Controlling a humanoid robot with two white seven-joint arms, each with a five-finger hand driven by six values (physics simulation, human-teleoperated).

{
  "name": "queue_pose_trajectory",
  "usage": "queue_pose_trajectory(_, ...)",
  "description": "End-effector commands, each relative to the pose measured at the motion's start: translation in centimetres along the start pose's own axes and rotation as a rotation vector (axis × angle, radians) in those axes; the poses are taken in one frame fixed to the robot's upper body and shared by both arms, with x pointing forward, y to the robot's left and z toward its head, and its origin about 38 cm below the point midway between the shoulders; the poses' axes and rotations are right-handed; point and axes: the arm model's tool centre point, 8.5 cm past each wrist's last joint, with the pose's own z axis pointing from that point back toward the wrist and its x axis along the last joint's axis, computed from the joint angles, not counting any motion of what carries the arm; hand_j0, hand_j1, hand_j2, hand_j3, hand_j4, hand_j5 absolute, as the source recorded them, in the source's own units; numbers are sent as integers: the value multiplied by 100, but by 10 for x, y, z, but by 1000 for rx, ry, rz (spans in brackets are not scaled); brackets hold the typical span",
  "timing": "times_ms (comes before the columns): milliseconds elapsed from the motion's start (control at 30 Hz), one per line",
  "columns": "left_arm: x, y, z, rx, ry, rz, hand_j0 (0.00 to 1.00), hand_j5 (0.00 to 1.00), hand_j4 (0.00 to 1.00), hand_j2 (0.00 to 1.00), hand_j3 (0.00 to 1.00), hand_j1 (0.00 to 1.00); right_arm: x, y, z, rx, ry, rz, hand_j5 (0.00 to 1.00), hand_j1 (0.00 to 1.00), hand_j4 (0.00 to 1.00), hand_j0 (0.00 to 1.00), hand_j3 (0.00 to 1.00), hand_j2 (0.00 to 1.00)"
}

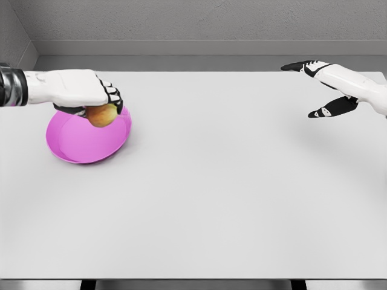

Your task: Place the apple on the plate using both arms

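The apple (101,115) is clasped by the left robot hand (91,90) over the pink plate (81,145). The right robot hand (317,87) is held spread wide above the tabletop (230,193).

apple (101,115): top hidden by left hand (91,89) | plate (84,142): far rim hidden

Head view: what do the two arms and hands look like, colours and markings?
Both arms are glossy white shells. The left hand has a white back and black finger segments with small white marks; a dark ribbed metallic cuff shows at the forearm. The right hand has black fingers with white patches. No cables visible.
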Motion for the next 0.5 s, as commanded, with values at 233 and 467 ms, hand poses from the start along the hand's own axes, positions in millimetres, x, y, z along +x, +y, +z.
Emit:
queue_pose_trajectory(233,-21,-37,13,-59,64,100,53,53,53,53,53,53,0,0,0,-2,0,-7,100,100,100,100,100,100)
queue_pose_trajectory(467,-21,-47,6,-64,58,133,100,100,100,100,100,100,0,0,1,-2,1,-6,100,100,100,100,100,100)
